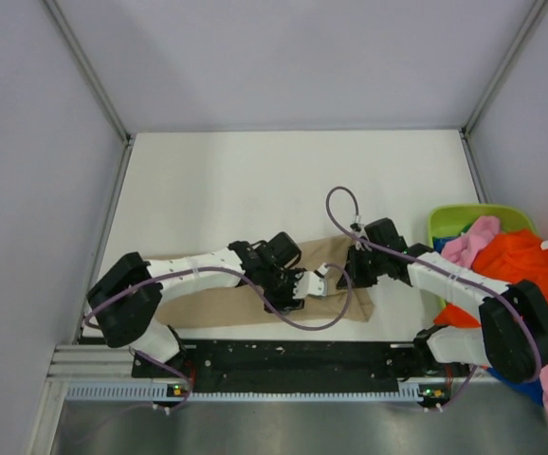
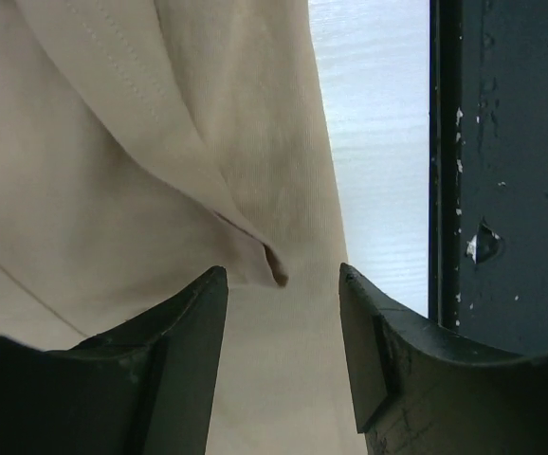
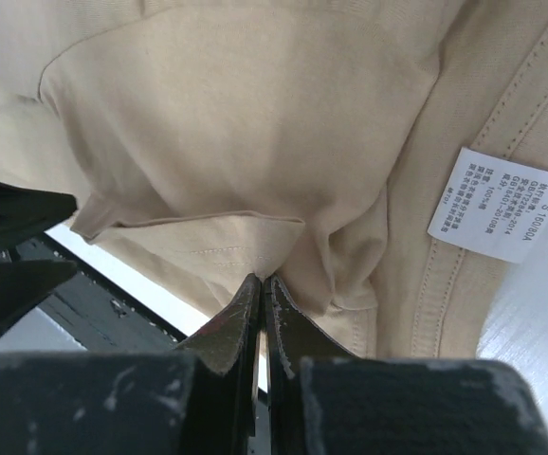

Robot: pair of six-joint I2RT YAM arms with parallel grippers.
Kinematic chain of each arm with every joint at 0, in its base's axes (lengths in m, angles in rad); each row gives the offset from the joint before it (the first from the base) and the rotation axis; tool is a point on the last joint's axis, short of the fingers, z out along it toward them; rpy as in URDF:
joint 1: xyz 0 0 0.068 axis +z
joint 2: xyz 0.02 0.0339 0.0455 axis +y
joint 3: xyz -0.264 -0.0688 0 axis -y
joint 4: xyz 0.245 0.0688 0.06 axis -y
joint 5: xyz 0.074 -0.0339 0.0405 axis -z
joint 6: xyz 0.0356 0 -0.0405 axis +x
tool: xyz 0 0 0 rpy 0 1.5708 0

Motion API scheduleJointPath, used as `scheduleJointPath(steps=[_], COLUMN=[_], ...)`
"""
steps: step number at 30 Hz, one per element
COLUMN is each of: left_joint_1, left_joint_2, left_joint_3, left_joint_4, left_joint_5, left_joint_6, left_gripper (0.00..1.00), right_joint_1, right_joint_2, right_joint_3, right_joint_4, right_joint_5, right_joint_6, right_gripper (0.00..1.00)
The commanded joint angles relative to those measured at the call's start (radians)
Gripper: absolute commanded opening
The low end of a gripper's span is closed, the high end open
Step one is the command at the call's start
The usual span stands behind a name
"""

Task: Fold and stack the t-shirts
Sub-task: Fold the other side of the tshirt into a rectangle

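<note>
The tan t-shirt (image 1: 217, 303) lies partly folded along the table's near edge. My left gripper (image 1: 314, 283) hovers over its right part. In the left wrist view it (image 2: 283, 280) is open and empty, with tan cloth (image 2: 113, 142) between and beyond the fingers. My right gripper (image 1: 348, 272) is just right of it. In the right wrist view it (image 3: 262, 282) is shut on a folded hem of the tan shirt (image 3: 227, 123), near the white size label (image 3: 497, 204). The orange shirt (image 1: 525, 261), the pink shirt (image 1: 473, 242) and a bit of blue shirt (image 1: 513, 381) are heaped at the right.
A lime-green basket (image 1: 449, 216) stands at the right edge under the heap of shirts. A black rail (image 1: 302, 355) runs along the near edge and shows in the left wrist view (image 2: 502, 171). Grey walls enclose the white table (image 1: 255, 190).
</note>
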Motion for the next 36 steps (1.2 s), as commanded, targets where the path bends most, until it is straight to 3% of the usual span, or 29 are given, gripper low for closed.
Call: scheduleJointPath(steps=[1, 5, 7, 10, 12, 21, 30, 34, 36], left_joint_1=[-0.021, -0.021, -0.024, -0.027, -0.027, 0.004, 0.019, 0.019, 0.019], left_joint_2=[0.037, 0.087, 0.11, 0.134, 0.134, -0.064, -0.035, 0.02, 0.023], left_joint_3=[0.013, 0.03, 0.03, 0.035, 0.053, 0.035, -0.005, 0.009, 0.017], left_joint_4=[0.121, 0.122, 0.109, 0.078, 0.04, -0.054, -0.062, -0.095, -0.132], left_joint_5=[-0.067, -0.122, -0.124, -0.157, -0.183, -0.214, -0.193, -0.159, -0.115], left_joint_6=[-0.044, -0.053, -0.051, -0.048, -0.044, 0.021, 0.048, 0.05, 0.07], left_gripper=[0.55, 0.5, 0.42, 0.23, 0.0, 0.0, 0.0, 0.21, 0.34], right_joint_1=[-0.008, -0.008, -0.009, -0.012, -0.012, 0.074, 0.094, 0.094, 0.094], right_joint_2=[-0.006, -0.006, -0.006, -0.009, -0.015, -0.081, -0.04, -0.04, -0.061], right_joint_3=[-0.007, -0.011, -0.011, -0.011, -0.011, 0.048, 0.032, 0.037, 0.042], right_joint_4=[0.052, 0.055, 0.055, 0.054, 0.048, -0.112, -0.123, -0.117, -0.118], right_joint_5=[-0.016, -0.019, -0.019, -0.024, -0.034, -0.169, -0.154, -0.165, -0.191], right_joint_6=[0.006, 0.001, 0.0, 0.0, 0.0, -0.092, -0.075, -0.08, -0.088], right_gripper=[0.0, 0.0, 0.0, 0.0, 0.0, 0.0, 0.0, 0.34, 0.42])
